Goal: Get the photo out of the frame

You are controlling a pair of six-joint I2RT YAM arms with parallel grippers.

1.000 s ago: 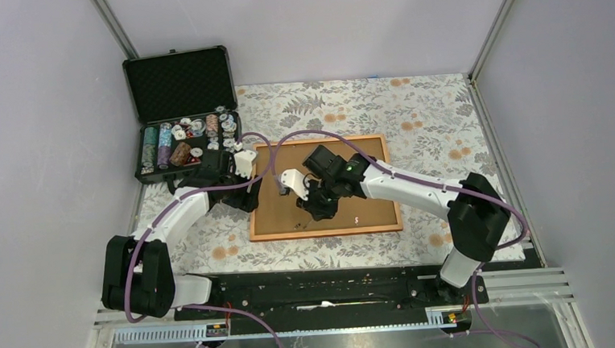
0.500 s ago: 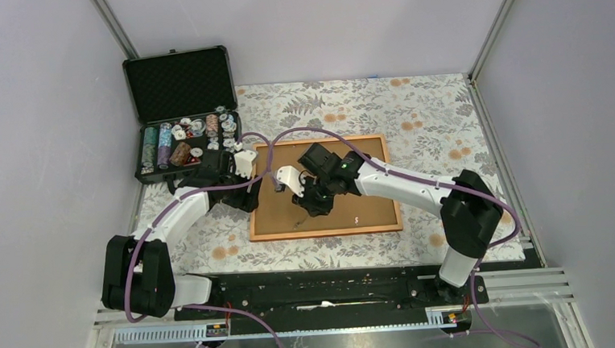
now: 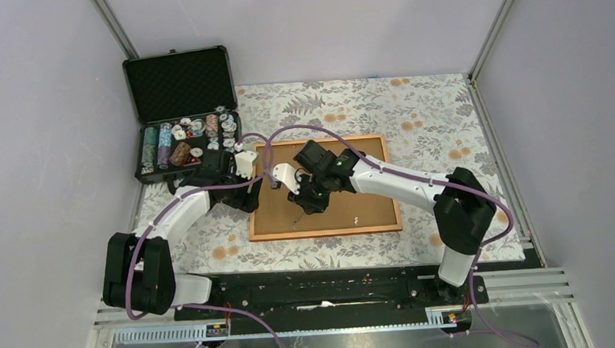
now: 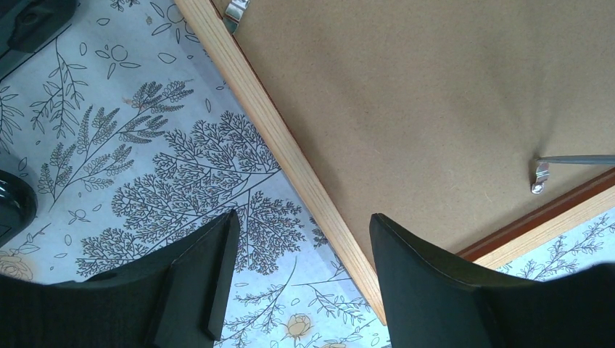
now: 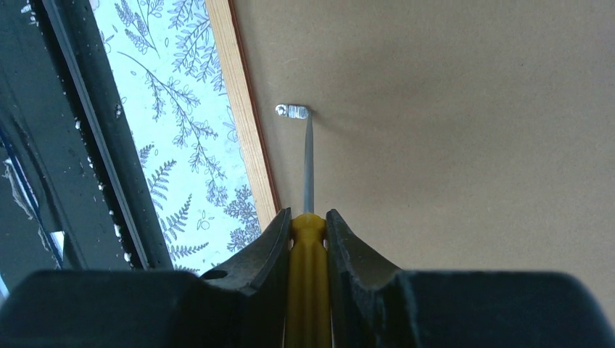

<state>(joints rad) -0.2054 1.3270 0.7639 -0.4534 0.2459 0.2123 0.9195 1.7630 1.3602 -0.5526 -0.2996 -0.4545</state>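
Observation:
The frame [image 3: 324,233] lies face down on the floral cloth, its brown backing board [image 3: 354,191] facing up. The photo is hidden under that board. My right gripper [image 5: 307,214] is shut on a yellow-handled screwdriver [image 5: 307,290]. The screwdriver's steel shaft [image 5: 308,167] points at a small metal clip [image 5: 294,111] close to the frame's wooden edge [image 5: 250,138]. In the top view, this gripper [image 3: 310,200] hovers over the board's left half. My left gripper [image 4: 302,217] is open, its fingers either side of the frame's left edge [image 4: 290,159], with nothing held.
An open black case [image 3: 185,141] full of poker chips stands at the back left, just beyond my left arm. Another clip [image 4: 236,9] sits further along the left edge. Grey walls close in both sides, and a black rail [image 3: 327,290] runs along the near edge.
My right gripper has moved left and slightly farther back over the backing board, carrying the screwdriver. The left arm and the frame have stayed put.

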